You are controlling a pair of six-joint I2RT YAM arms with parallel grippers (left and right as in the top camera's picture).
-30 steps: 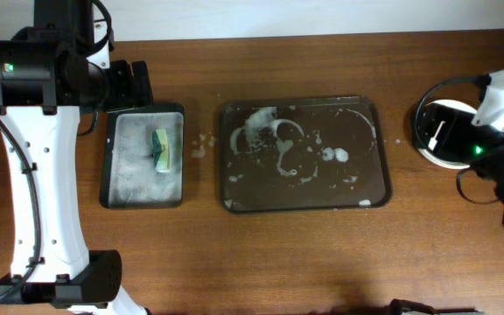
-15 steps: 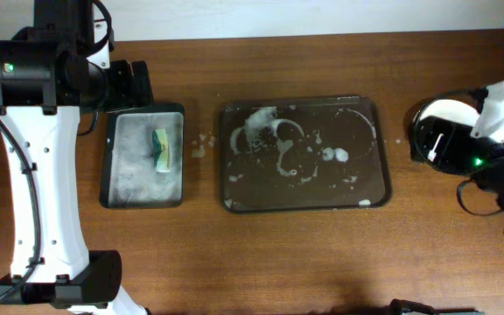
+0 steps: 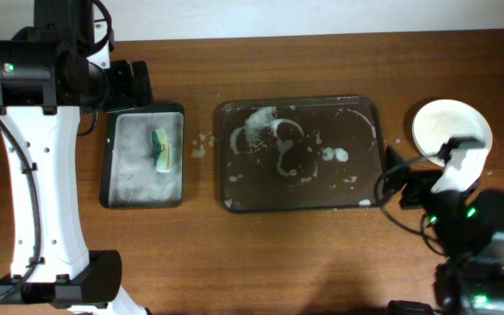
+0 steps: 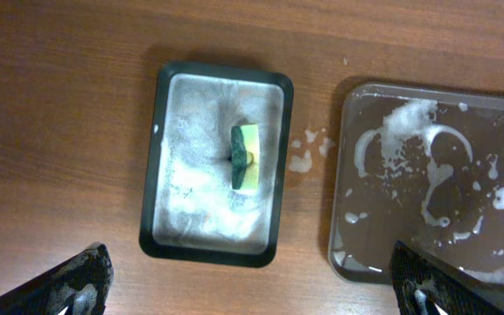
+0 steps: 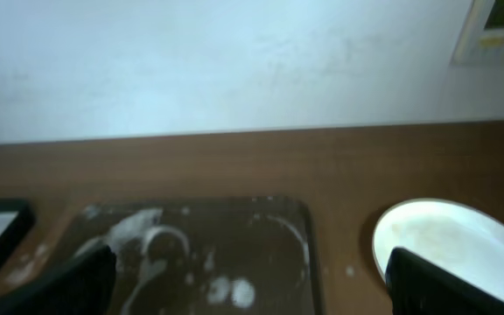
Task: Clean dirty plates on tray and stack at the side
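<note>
I have two grippers, and both stand wide open with nothing between their fingers. My left gripper (image 4: 252,282) hangs over the far end of one small dark rectangular tray with a grey soapy inside (image 4: 191,201). One yellow-and-green sponge (image 4: 245,156) lies in it, right of the middle. A few white foam spots (image 3: 201,144) sit on the brown wooden table (image 3: 278,254), between this small tray and the one large dark brown-black rectangular tray with rounded corners and a raised rim (image 3: 348,179). That large tray's floor is marked with white foam rings and blobs.

My right gripper (image 5: 252,280) is held well above the table, near the large tray's right end. One round white shallow plate rests on the table just beyond that end, apart from the rim. From above I can count only one white disc. I cannot tell whether more plates lie beneath it.
</note>
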